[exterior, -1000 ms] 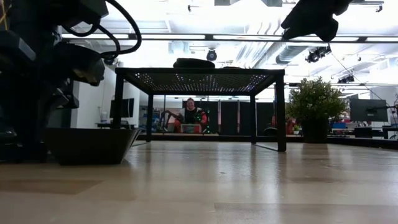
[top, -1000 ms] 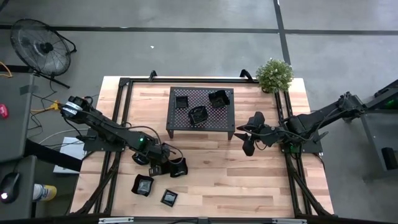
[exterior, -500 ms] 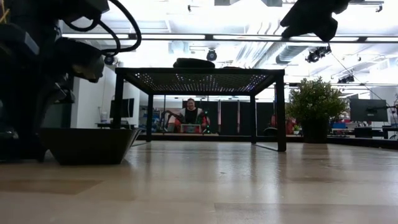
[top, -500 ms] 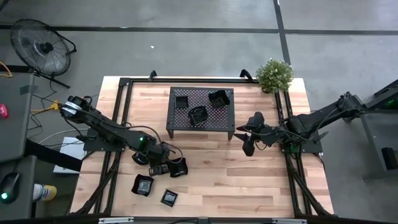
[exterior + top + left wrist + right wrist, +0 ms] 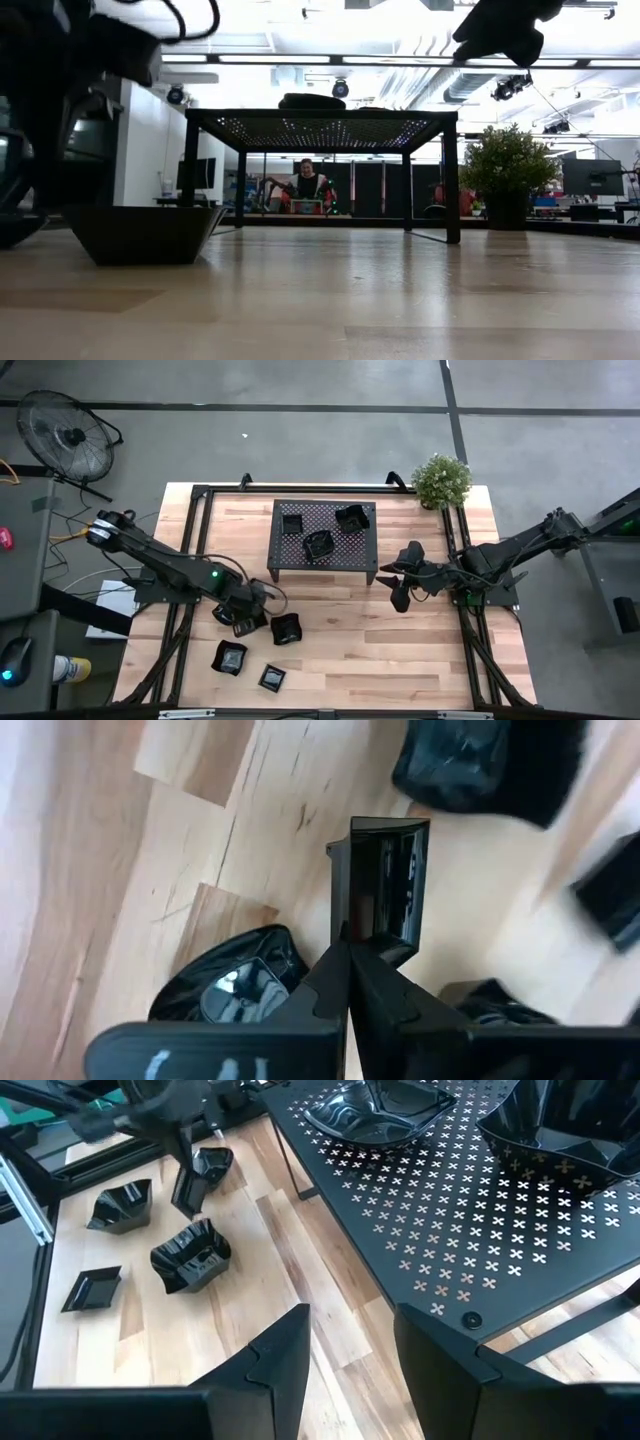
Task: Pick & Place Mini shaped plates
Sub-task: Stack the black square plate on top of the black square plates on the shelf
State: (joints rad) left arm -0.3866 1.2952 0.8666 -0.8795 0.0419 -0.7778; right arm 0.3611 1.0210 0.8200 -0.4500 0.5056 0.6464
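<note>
Three plates (image 5: pixel 318 544) sat on the rack (image 5: pixel 280 567). The left gripper (image 5: pixel 250 622) pinched a square plate (image 5: pixel 385 890); four more waited on the table (image 5: pixel 400 650). The right gripper (image 5: pixel 400 582) hovered spread, empty.

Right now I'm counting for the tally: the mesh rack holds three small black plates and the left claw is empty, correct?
Not quite. The left claw is shut on a square plate, as the left wrist view shows. The mesh rack does hold three plates in the high view.
</note>
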